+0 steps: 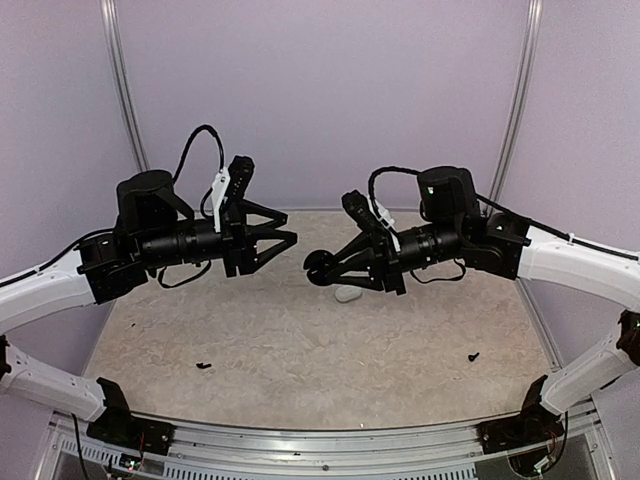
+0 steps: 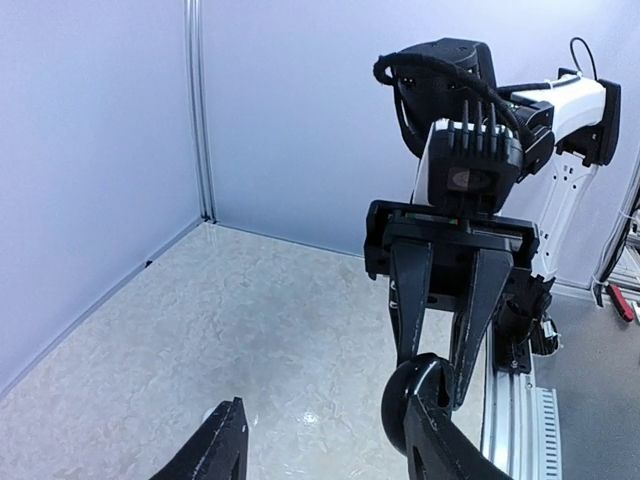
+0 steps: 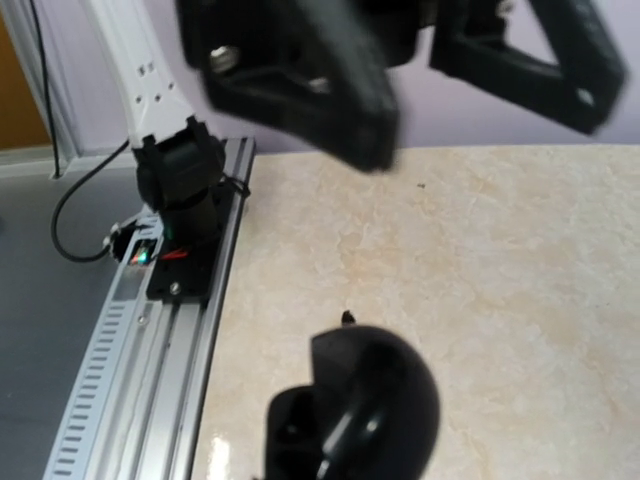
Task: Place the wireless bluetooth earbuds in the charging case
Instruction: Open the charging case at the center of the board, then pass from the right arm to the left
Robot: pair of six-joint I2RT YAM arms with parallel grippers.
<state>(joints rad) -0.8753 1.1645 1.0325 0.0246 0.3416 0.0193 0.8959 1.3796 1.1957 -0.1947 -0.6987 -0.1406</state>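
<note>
Both arms are up off the surface [image 1: 300, 385] and pointing at each other, tips nearly nose to nose. The left end effector [image 2: 330, 455] is released: fingers spread wide, nothing between them. The right end effector [image 1: 326, 267] is clenched on the black round charging case, which sits right at its fingertips and faces the gap of the left one. There is just a small white blob lying on the surface right underneath the right end effector, a bit to the base side of its tips and not touching them. The lid of the charging case looks partly open. There are also two small black bits on the surface, one [image 1: 203, 366] well below the left end effector and one [image 1: 473, 356] well away from the right one, back toward its arm.
</note>
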